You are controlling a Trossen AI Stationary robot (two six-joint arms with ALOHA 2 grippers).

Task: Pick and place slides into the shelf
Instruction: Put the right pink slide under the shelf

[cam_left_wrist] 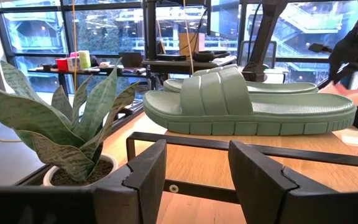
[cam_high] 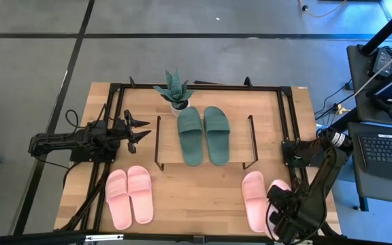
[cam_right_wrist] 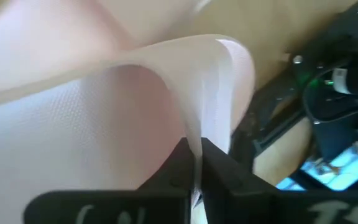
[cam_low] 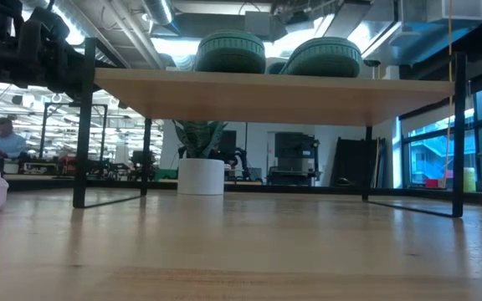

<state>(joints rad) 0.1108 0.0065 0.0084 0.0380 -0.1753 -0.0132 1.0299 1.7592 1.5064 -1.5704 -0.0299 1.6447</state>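
The dark green slides (cam_high: 203, 134) lie side by side on the shelf's top board (cam_low: 274, 94), soles down; the low view shows them as green slides (cam_low: 234, 50) above the board. One pink pair (cam_high: 129, 196) lies flat on the table near the left front. The other pair is at the right front: one pink slide (cam_high: 254, 201) lies flat, and its mate (cam_high: 278, 188) hangs under my right gripper (cam_high: 275, 212), which is shut on it. My left gripper (cam_high: 139, 129) is open and hovers level just left of the shelf, pointing at the green slide (cam_left_wrist: 247, 106). My right gripper (cam_right_wrist: 197, 167) pinches the wide strap's thin edge (cam_right_wrist: 199, 140) of the pink slide between its two fingertips (cam_right_wrist: 178, 168). It comes from above, slanting down. The strap arches up out of the fingers. The arm hides the slide's sole, but the slide is lifted off the table.
A potted plant (cam_high: 174, 91) stands at the shelf's far left corner, close beside my left gripper (cam_left_wrist: 194, 180). The shelf's black wire legs (cam_low: 80, 142) stand on the table. A black frame (cam_high: 286, 116) runs around the table. A laptop (cam_high: 386, 151) sits off the right edge.
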